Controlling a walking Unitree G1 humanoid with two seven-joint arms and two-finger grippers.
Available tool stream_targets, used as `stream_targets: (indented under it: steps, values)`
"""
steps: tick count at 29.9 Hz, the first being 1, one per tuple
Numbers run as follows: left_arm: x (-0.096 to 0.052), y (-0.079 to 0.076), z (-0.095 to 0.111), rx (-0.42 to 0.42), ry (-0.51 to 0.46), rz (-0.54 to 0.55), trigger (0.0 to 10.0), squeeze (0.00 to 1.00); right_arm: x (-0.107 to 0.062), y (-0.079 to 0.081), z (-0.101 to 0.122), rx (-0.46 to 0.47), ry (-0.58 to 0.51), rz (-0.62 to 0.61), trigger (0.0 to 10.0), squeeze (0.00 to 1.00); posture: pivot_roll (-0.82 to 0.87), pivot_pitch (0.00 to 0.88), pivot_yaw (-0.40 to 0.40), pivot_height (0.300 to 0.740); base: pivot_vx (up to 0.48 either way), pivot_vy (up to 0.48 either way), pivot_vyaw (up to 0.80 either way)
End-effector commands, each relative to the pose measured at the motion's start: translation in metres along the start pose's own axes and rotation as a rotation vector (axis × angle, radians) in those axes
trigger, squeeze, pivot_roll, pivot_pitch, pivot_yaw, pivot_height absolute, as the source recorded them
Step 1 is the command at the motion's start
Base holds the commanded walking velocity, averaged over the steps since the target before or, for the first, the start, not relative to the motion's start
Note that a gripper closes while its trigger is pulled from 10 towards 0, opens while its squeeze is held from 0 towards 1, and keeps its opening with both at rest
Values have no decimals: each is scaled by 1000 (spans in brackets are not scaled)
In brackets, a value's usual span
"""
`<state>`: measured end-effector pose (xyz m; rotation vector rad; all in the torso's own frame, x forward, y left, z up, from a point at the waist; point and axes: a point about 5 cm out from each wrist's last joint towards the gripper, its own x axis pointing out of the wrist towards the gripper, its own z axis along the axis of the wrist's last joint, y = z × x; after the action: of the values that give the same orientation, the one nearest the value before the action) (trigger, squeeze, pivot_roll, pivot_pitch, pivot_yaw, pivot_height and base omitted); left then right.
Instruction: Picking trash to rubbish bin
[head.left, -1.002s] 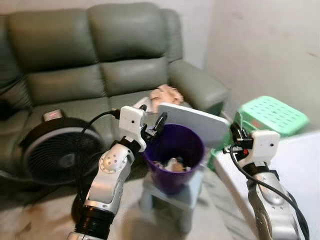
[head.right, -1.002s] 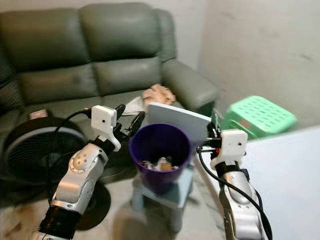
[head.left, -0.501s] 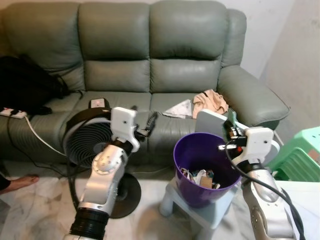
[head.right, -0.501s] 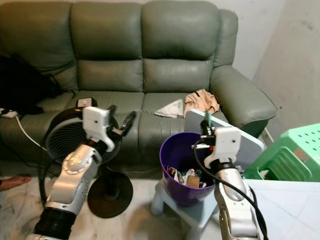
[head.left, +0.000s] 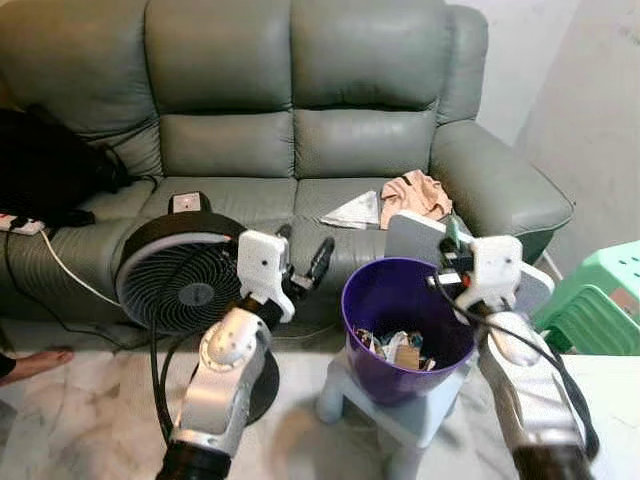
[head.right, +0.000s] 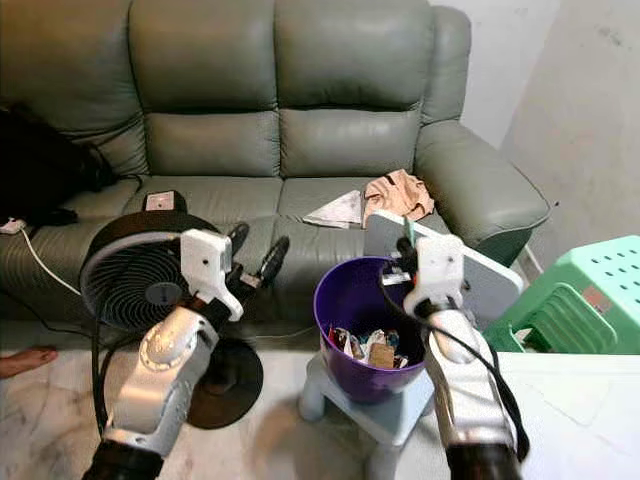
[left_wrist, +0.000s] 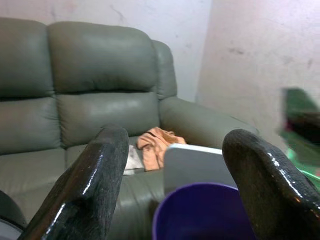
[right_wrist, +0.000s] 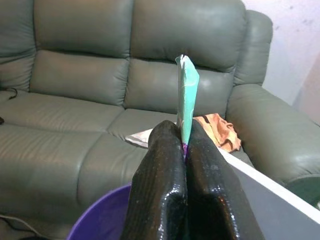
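A purple rubbish bin (head.left: 400, 385) stands on a small pale blue stool (head.left: 345, 390) in front of the sofa. Mixed trash (head.left: 400, 348) lies at the bin's bottom. My right gripper (right_wrist: 183, 131) is shut on a thin green wrapper (right_wrist: 186, 95) that sticks up from between the fingers. In the eye views the right gripper (head.left: 450, 243) hangs at the bin's far right rim. My left gripper (head.left: 305, 250) is open with nothing in it, held just left of the bin at rim height.
A grey flat lid (head.left: 415, 232) leans behind the bin. A black fan (head.left: 180, 285) stands at its left. The green sofa (head.left: 300, 120) holds a peach cloth (head.left: 415, 192), white paper (head.left: 352, 210) and a black bag (head.left: 45, 160). A green stool (head.left: 595, 300) is right. A person's foot (head.left: 30, 362) is left.
The camera has swung left and pulled back, so more of the sofa shows. My left gripper has come away from the bin's rim. The right gripper stays shut on the wrapper.
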<state>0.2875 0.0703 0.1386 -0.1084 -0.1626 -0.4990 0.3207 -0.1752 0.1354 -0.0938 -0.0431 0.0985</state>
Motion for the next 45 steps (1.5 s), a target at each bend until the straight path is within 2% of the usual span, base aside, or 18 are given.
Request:
stream_targets:
  steps: [1,9,14,17,24,29,30,35,45]
  values:
    - [-5,-13,5,-23,-24,-24,10000,0,16,-4,3,23,11,-38,10000,0,-16,102,-42,740,0,0,0]
    - [-15,-31,5,-63,-17,-36,10000,0,45,-1,14,13,27,-34,10000,0,7,150,-81,740,0,0,0]
    - [-21,-38,6,-68,-14,-39,10000,0,56,-1,17,15,30,-38,10000,0,10,164,-88,740,0,0,0]
    - [-30,-47,7,-85,-4,-39,10000,0,66,2,18,-58,75,-39,10000,0,15,213,-116,740,0,0,0]
    - [-36,-55,14,-105,-7,-32,10000,0,69,5,13,-153,107,17,10000,0,35,259,-143,740,0,0,0]
    - [-40,-56,16,-120,-7,-18,10000,0,68,3,8,-151,135,23,10000,0,45,270,-149,740,0,0,0]
    - [-41,-56,16,-119,-4,-14,10000,0,68,2,6,-154,142,8,10000,1000,47,271,-150,740,0,0,0]
    - [-43,-55,19,-124,6,0,10000,0,69,-3,4,-169,149,-37,10000,1000,49,272,-149,740,0,0,0]
    - [-43,-57,19,-131,13,-9,10000,0,69,-8,5,-179,142,-51,10000,1000,39,261,-143,740,0,0,0]
